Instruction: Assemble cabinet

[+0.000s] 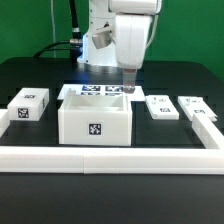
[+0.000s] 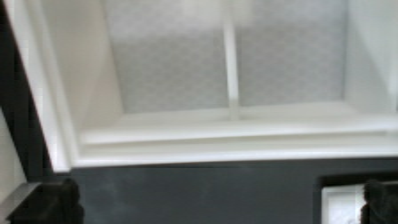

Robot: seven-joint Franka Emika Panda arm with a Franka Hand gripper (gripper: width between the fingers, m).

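Note:
The cabinet body (image 1: 95, 118) is a large open-topped white box with a tag on its front, standing mid-table. In the wrist view its inside (image 2: 231, 70) fills most of the picture, with a thin ridge running down the floor. My gripper (image 1: 128, 88) hangs just behind the box's back right corner. In the wrist view the gripper (image 2: 210, 205) is open and empty over dark table, its fingertips (image 2: 45, 203) wide apart. Smaller white tagged panels lie to the exterior view's left (image 1: 28, 105) and right (image 1: 160, 106), with another further right (image 1: 193, 106).
The marker board (image 1: 100, 91) lies flat behind the box. A long low white rail (image 1: 110, 157) runs along the front and turns up the exterior view's right side (image 1: 210, 125). A white edge (image 2: 342, 203) shows beside one fingertip.

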